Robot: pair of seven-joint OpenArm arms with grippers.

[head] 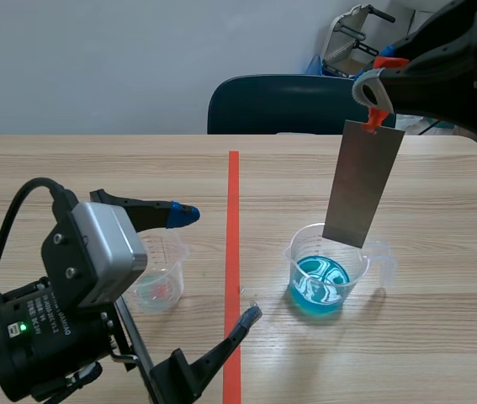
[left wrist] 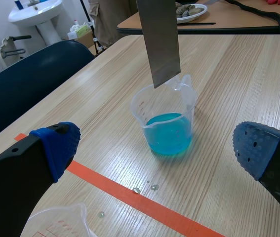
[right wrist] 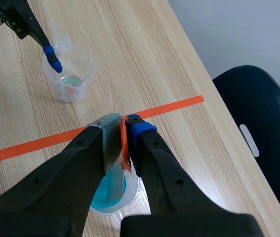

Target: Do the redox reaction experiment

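Note:
A grey metal plate (head: pixel 363 185) with an orange-red tab at its top hangs upright from my right gripper (head: pixel 377 93), which is shut on it. The plate's lower edge is at about the rim of a clear beaker of blue liquid (head: pixel 326 273), above the liquid. In the right wrist view the gripper (right wrist: pixel 125 126) pinches the tab, with the plate (right wrist: pixel 114 163) edge-on over the beaker (right wrist: pixel 111 197). My left gripper (head: pixel 219 266) stands open near the table's front, beside a second clear beaker (head: pixel 161 273) with a trace of reddish liquid. The left wrist view shows plate (left wrist: pixel 159 39) and blue beaker (left wrist: pixel 167 123) ahead.
A dark blue chair (head: pixel 280 105) stands at the table's far edge. Small droplets (left wrist: pixel 144 188) lie on the wood by the orange-red tape line. Another table with a dish (left wrist: pixel 189 10) is behind.

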